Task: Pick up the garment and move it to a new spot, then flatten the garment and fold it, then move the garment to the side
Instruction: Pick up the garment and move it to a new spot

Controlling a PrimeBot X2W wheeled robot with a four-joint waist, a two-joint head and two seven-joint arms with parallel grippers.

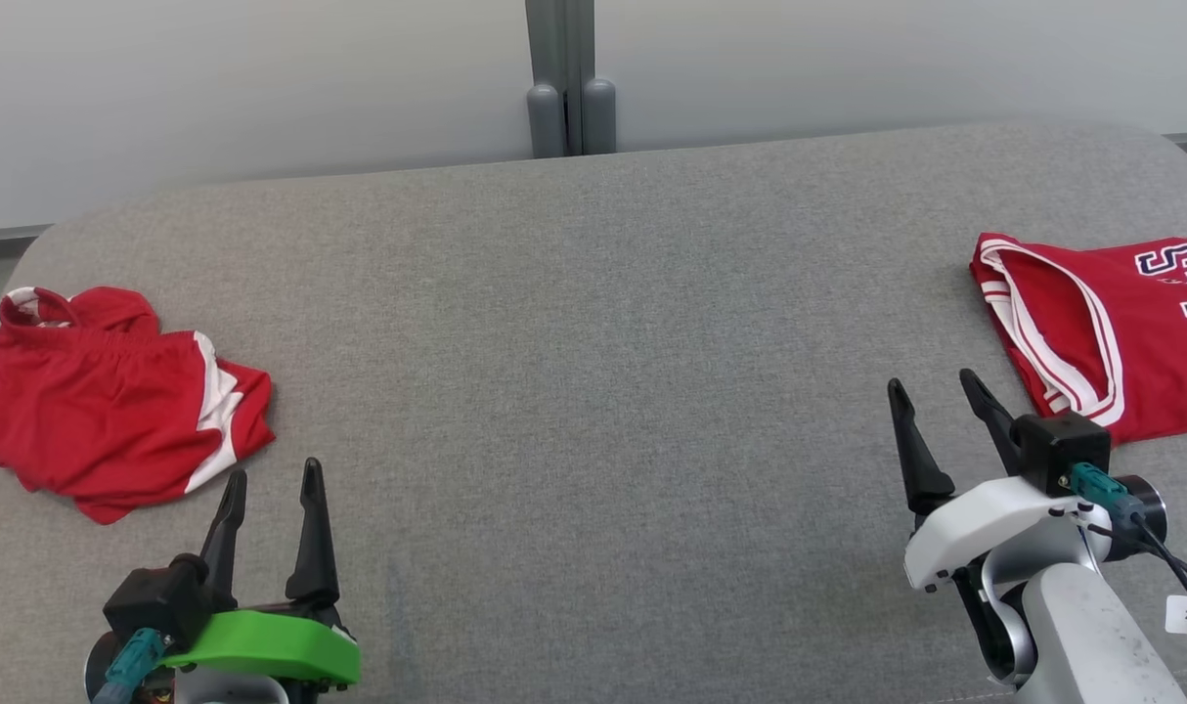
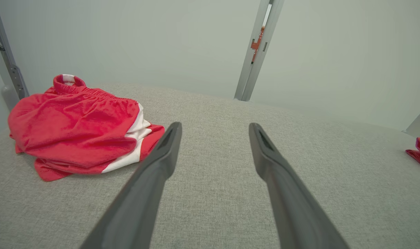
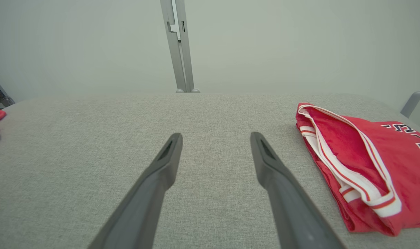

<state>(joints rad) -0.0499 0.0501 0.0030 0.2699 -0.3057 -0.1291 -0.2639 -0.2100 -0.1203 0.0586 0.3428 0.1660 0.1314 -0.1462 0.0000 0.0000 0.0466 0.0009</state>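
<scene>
Left tool [image 1: 274,471]: fingers apart, nothing between them, hanging over the near-left part of the grey fabric-covered bench [image 1: 593,342]. Green mount behind the fingers. No contact with cloth.

Right tool [image 1: 931,381]: fingers apart too, empty, over the near-right part of the bench. White mount, black camera block on top.

Crumpled red shorts with white side panels [image 1: 105,401]: lying in a loose heap at the left edge of the bench, elastic waistband toward the far side, one white panel facing the middle of the bench. My left tool's fingertips are just beside its near-right corner, not touching. From my left wrist [image 2: 215,126] the heap [image 2: 75,128] sits left of the left finger, with the hem tucked under itself.

Folded red jersey with white-and-red trim and navy lettering [image 1: 1121,332]: flat at the right edge of the bench, running off the head view's right side. Armhole opening faces the middle of the bench. From my right wrist [image 3: 215,135] it [image 3: 403,166] lies right of the right finger, near it but apart.

The two garments are well apart, with bare grey fabric between them.

Behind the far edge: pale wall panels and a grey metal post [image 1: 564,78] with two rounded caps at its foot.
</scene>
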